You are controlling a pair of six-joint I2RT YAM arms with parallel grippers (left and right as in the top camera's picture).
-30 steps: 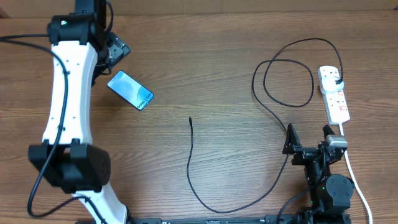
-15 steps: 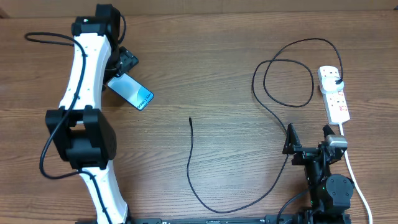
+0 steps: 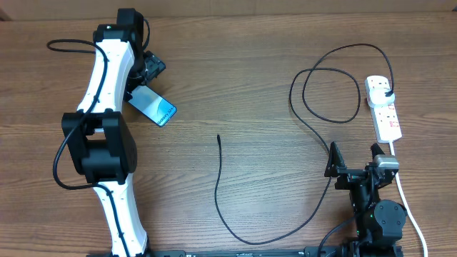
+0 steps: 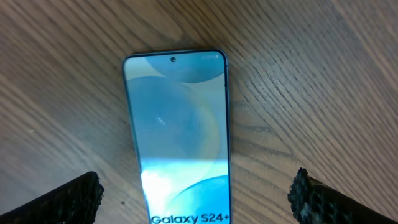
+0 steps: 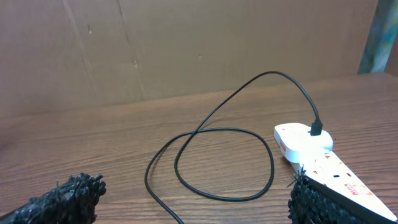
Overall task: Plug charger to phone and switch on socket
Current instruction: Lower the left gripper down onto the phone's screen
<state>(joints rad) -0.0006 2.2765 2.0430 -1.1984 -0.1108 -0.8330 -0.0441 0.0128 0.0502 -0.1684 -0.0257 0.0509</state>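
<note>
The phone (image 3: pixel 153 106) lies flat on the wooden table at the far left, its light blue screen up. In the left wrist view the phone (image 4: pixel 177 130) reads "Galaxy S24+". My left gripper (image 3: pixel 145 77) hovers over the phone's far end, open and empty, its fingers (image 4: pixel 194 198) either side of it. The charger cable (image 3: pixel 220 187) runs from its free tip (image 3: pixel 218 136) in a long curve and a loop to a black plug (image 3: pixel 386 88) seated in the white socket strip (image 3: pixel 385 113). My right gripper (image 3: pixel 353 158) is open and empty, near the strip (image 5: pixel 323 163) and the cable loop (image 5: pixel 224 163).
The strip's white cord (image 3: pixel 408 207) runs down the right edge past the right arm's base. A brown cardboard wall (image 5: pixel 186 50) stands behind the table.
My left arm has swung right and its gripper has come over the phone's far end. The phone, the cable and the right arm have not moved.
</note>
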